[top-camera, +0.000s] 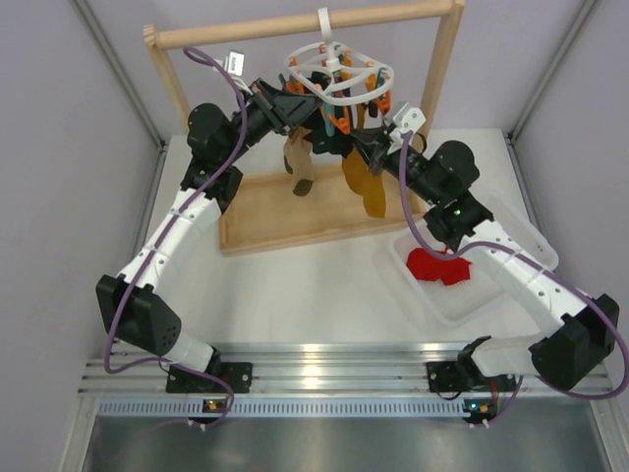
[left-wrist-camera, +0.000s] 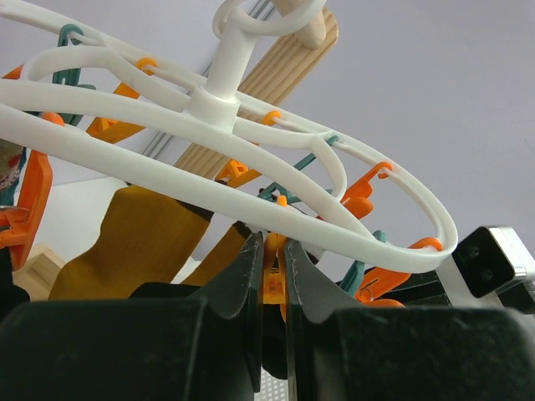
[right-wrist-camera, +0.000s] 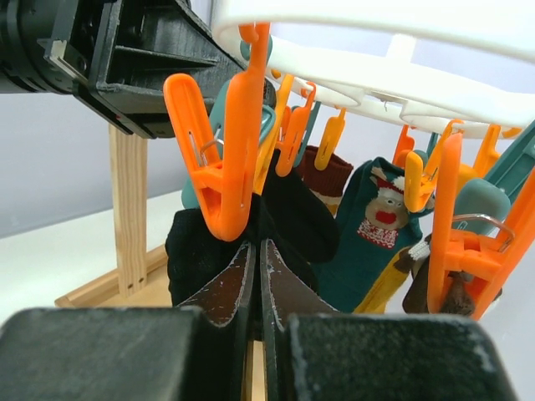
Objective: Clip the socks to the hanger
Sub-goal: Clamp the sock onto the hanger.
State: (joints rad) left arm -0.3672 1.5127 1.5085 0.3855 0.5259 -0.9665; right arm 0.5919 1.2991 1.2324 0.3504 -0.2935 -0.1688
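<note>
The white ring hanger (top-camera: pixel 339 77) hangs from the wooden rack's top bar, with orange and teal clips round it. My left gripper (top-camera: pixel 298 104) is just below the ring (left-wrist-camera: pixel 251 194), shut on an orange clip (left-wrist-camera: pixel 274 280). My right gripper (top-camera: pixel 366 149) is shut on a black sock (right-wrist-camera: pixel 288 215) and holds it up under a large orange clip (right-wrist-camera: pixel 222 171), whose mouth is at the sock's top edge. Two red socks (top-camera: pixel 439 265) lie in the clear tray (top-camera: pixel 511 231) at the right.
The wooden rack frame (top-camera: pixel 447 79) and its base board (top-camera: pixel 265 211) surround the hanger. A mustard sock (top-camera: pixel 371 189), a brown-green sock (top-camera: pixel 303 169) and a teal reindeer sock (right-wrist-camera: pixel 376 225) hang from other clips. The left gripper's body (right-wrist-camera: pixel 125 58) is close above the right one.
</note>
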